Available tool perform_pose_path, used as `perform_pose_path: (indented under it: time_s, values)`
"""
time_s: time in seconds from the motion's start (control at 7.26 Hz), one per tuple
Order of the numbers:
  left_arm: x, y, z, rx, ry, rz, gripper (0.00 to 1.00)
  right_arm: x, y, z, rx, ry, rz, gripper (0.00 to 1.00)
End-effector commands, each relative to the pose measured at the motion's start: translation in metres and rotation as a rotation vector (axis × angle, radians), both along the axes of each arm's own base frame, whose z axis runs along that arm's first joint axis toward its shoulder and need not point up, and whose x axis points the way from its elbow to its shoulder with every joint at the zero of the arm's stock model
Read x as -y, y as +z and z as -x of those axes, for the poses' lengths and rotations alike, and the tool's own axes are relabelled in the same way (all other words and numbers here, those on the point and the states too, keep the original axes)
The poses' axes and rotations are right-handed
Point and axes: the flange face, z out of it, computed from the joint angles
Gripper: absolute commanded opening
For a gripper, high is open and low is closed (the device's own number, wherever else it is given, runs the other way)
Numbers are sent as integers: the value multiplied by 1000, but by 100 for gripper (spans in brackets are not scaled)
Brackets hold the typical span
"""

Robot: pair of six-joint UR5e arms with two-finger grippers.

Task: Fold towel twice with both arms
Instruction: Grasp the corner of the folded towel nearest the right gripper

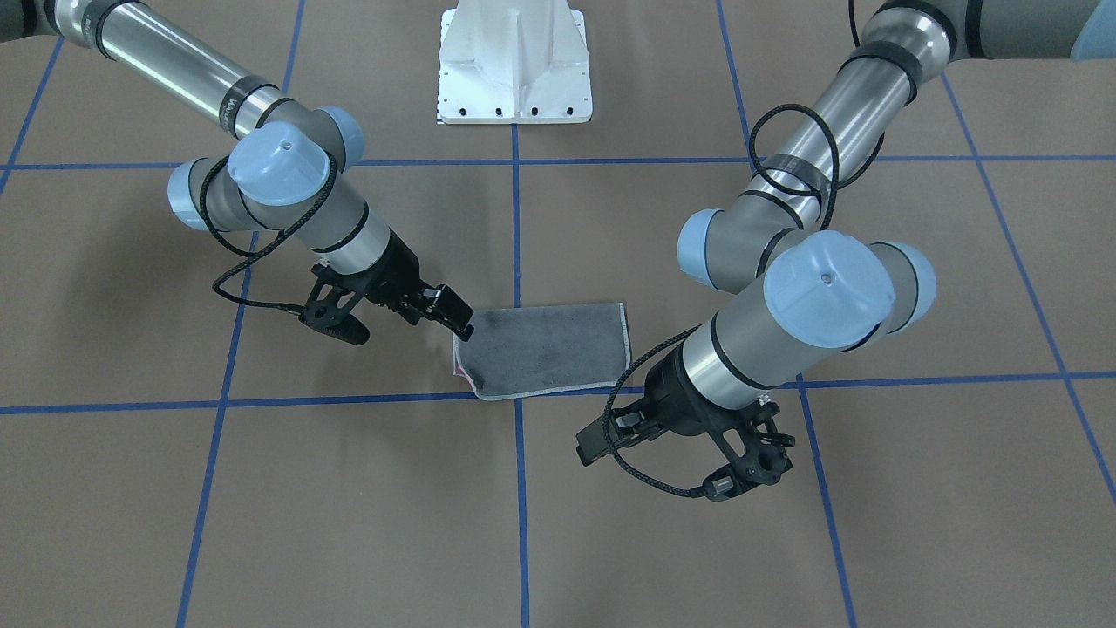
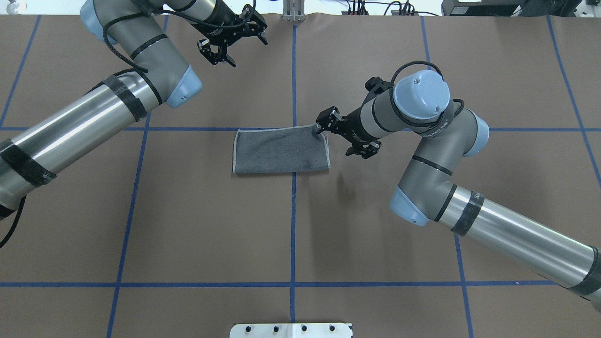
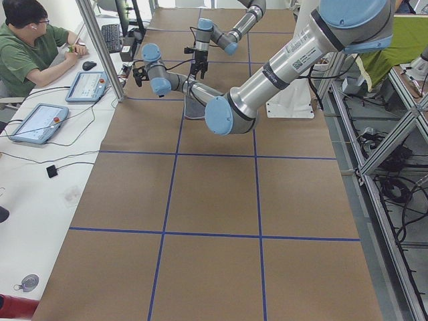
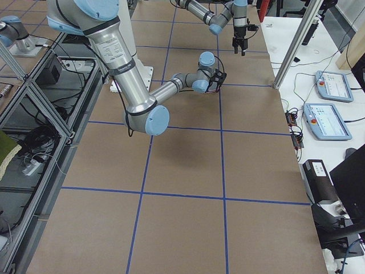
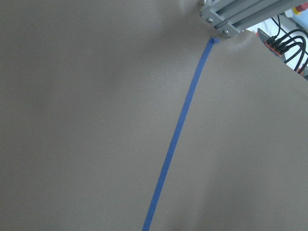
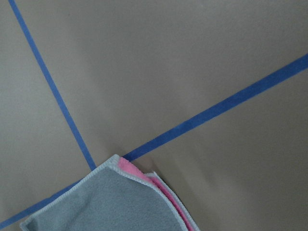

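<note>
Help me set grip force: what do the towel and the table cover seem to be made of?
The towel: soft terry-like cloth, matte and fuzzy, grey outside, pink inside at the corner, pale stitched hem. The table cover: probably brown paper or card, matte, smooth, marked with blue tape lines.

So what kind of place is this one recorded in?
Probably a robotics lab's data-collection station. A left arm and a right arm work over a table gridded with blue tape. A person sits at a side bench with control tablets.
</note>
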Motion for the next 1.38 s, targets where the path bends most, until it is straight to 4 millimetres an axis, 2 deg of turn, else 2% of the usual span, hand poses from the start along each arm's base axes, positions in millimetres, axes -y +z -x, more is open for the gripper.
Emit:
perform_pose_path:
  time_s: [0.0,0.28,0.41,0.55,0.69,0.83,0.96,1.24]
  values:
    - [0,1,5,-4,3,0,100,-9,6,20,-25,-17,-15,99]
    - [1,2,6,-3,1,1,100,-24,15,41,-54,-23,-32,99]
    - [1,2,6,-2,0,1,100,-23,13,45,-72,-27,-24,97]
    - [0,3,5,-1,1,2,100,-21,9,47,-91,-30,-21,85]
    - [0,6,3,2,2,4,100,-21,6,48,-95,-31,-16,50]
    - [-2,18,1,12,3,14,100,-21,7,48,-97,-36,-25,6]
    - [-2,17,1,14,8,3,100,-21,5,48,-95,-42,-38,0]
    - [-2,21,1,18,10,-1,100,-22,0,46,-83,-45,-42,0]
